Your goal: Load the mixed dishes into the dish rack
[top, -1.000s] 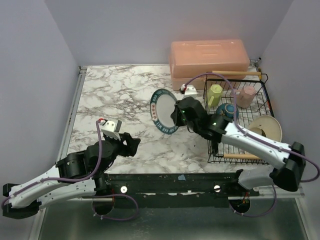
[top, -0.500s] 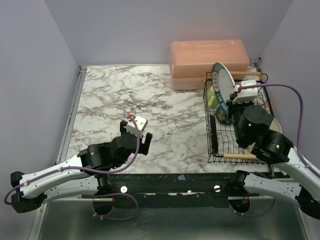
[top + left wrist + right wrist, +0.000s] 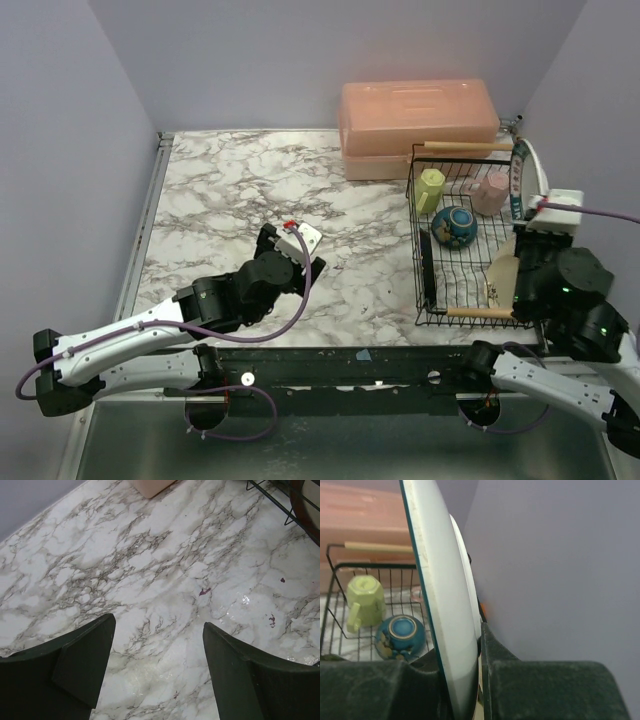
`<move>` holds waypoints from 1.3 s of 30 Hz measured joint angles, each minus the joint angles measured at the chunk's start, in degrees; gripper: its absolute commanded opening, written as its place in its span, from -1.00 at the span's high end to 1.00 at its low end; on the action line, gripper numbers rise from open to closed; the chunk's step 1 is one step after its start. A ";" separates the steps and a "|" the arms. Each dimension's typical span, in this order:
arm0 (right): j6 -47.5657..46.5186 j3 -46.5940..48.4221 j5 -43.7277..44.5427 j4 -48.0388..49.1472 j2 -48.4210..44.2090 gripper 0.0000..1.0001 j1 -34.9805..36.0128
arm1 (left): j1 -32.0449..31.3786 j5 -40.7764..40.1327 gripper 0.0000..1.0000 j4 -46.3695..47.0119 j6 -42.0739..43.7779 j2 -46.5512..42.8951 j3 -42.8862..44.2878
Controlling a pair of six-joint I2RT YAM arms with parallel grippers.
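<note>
The black wire dish rack (image 3: 416,235) stands at the right. In it are a yellow-green mug (image 3: 430,188), a pink cup (image 3: 492,190) and an upturned teal-blue bowl (image 3: 454,226). A dark maroon-rimmed plate (image 3: 427,265) stands on edge at its left side, and a cream plate (image 3: 503,268) lies partly hidden under my right arm. My right gripper (image 3: 523,216) is shut on a white, teal-rimmed plate (image 3: 518,172), held on edge over the rack's right side. The right wrist view shows that plate (image 3: 445,580), the mug (image 3: 365,600) and the bowl (image 3: 401,637). My left gripper (image 3: 300,246) is open and empty over bare marble (image 3: 157,625).
A salmon-pink lidded box (image 3: 418,118) stands behind the rack against the back wall. The purple right wall (image 3: 555,565) is close beside the held plate. The maroon-rimmed plate's edge (image 3: 306,505) and the rack's wires show at the top right of the left wrist view.
My right arm carried the teal-rimmed plate from the table's middle, across the rack, to its right side. My left arm moved right and forward towards the table's middle.
</note>
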 measured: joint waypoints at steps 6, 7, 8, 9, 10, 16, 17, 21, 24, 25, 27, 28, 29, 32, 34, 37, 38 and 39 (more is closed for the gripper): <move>0.07 -6.78 0.35 -2.51 9.86 0.99 0.02 | 0.31 -0.74 -0.60 3.15 3.08 0.92 -0.55; 0.48 -7.65 -0.35 -2.99 11.08 0.99 0.07 | 0.31 -1.01 -0.60 3.34 3.21 0.96 -0.72; 1.03 -8.37 -1.18 -3.56 11.78 0.99 0.17 | 0.33 -1.40 -0.60 3.43 3.37 1.01 -1.03; 1.68 -8.94 -1.84 -3.80 12.02 0.99 0.15 | 0.37 -1.62 -0.59 3.52 3.41 1.01 -1.22; 2.29 -9.25 -2.16 -3.82 12.02 0.99 0.13 | 0.42 -1.90 -0.59 3.74 3.61 1.01 -1.62; 5.62 -9.77 -7.04 -3.30 15.65 0.99 -10.69 | 0.42 -1.97 -0.59 3.63 3.89 0.76 -1.77; 5.97 -9.84 -9.25 -3.21 16.94 0.99 -14.93 | 0.42 -1.90 -0.59 3.28 4.04 0.57 -1.66; 8.26 -9.81 -14.14 -5.70 21.29 0.99 -22.05 | 0.44 -1.55 -0.59 0.74 4.28 -0.50 0.48; 10.58 -8.50 -17.68 -10.08 23.67 0.99 -22.16 | 0.44 -1.16 -0.60 -0.96 5.09 -1.92 4.07; 11.74 -7.63 -19.02 -12.11 24.48 0.99 -22.27 | 0.44 -1.03 -0.60 -1.20 5.31 -2.38 4.81; 14.51 -5.09 -22.16 -17.03 26.27 0.99 -22.62 | 0.44 -1.01 -0.62 -1.38 6.49 -3.87 6.25; 15.80 -3.76 -23.58 -19.41 27.23 0.99 -22.80 | 0.44 -1.03 -0.62 -1.25 7.19 -4.59 6.45; 17.18 -2.58 -24.83 -21.66 28.15 0.99 -22.88 | 0.50 -1.03 -0.63 -1.14 8.04 -5.49 6.38; 20.24 -1.42 -28.04 -27.08 29.81 0.99 -22.91 | 0.70 -1.01 -0.62 0.50 10.21 -7.26 4.59; 21.35 -1.42 -29.77 -30.51 30.23 0.99 -22.91 | 0.76 -1.01 -0.62 1.25 11.04 -7.50 3.17; 22.58 -1.42 -32.06 -34.36 30.51 0.99 -22.91 | 0.79 -0.98 -0.61 1.66 12.15 -6.93 1.09; 22.84 -1.42 -32.92 -35.39 30.67 0.99 -22.91 | 0.79 -0.98 -0.61 1.68 12.35 -6.49 0.70; 23.08 -1.42 -33.66 -36.35 30.88 0.99 -22.91 | 0.79 -0.98 -0.62 1.68 12.55 -6.12 0.26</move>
